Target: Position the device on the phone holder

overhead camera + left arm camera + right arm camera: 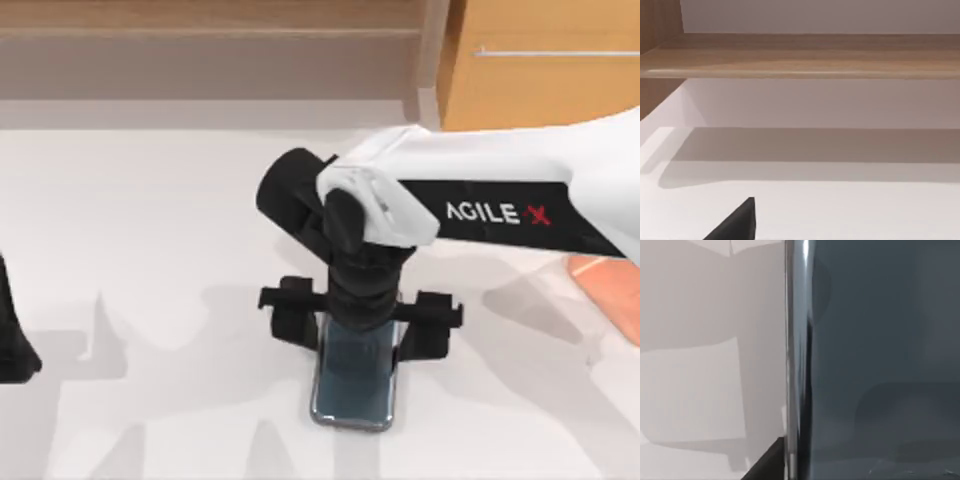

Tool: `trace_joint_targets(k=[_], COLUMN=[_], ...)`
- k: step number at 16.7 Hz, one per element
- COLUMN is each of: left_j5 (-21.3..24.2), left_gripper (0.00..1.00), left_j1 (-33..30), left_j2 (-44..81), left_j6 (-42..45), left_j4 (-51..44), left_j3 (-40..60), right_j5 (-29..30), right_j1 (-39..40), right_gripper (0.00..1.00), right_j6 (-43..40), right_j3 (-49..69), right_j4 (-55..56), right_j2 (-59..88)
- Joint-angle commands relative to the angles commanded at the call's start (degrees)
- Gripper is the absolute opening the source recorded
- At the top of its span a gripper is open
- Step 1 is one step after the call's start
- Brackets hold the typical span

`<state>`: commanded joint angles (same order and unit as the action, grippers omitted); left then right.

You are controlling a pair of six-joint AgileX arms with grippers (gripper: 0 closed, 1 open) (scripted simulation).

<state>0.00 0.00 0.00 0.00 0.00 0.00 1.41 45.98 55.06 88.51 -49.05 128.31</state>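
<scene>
The device [352, 392] is a slim dark grey phone with a shiny rim, lying flat on the white table near the front middle. My right gripper [358, 328] hangs directly over its far end, open, with one dark finger [292, 322] on each long side of it and close to the rim. In the right wrist view the device's glossy screen [880, 360] and metal rim are very near, with a fingertip [767, 466] just beside the rim. The phone holder [606, 288] is a salmon-pink block at the table's right edge, partly under the right arm.
My left arm [12, 338] is parked at the table's left edge; its wrist view shows one dark fingertip [737, 224] over the white tabletop. A wooden shelf [210, 30] and cabinet [545, 65] run along the back.
</scene>
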Motion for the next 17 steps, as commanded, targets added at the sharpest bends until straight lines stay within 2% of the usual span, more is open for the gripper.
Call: trace_joint_targets(k=[9, 14, 17], left_j5=[0.0, 0.0, 0.0], left_gripper=[1.00, 1.00, 1.00], left_j1=[0.0, 0.0, 0.0], left_j2=[0.0, 0.0, 0.0], left_j6=[0.0, 0.0, 0.0], left_j4=[0.0, 0.0, 0.0], left_j3=[0.0, 0.0, 0.0], right_j5=[0.9, 0.7, -1.1], right_j1=[-0.1, -0.3, -3.1], right_gripper=[0.00, 0.00, 0.00], right_j6=[-0.4, -0.7, -3.8], right_j3=[2.6, 2.9, 3.5], right_j4=[-5.7, -5.4, -4.2], right_j2=[-4.0, -4.2, -8.1])
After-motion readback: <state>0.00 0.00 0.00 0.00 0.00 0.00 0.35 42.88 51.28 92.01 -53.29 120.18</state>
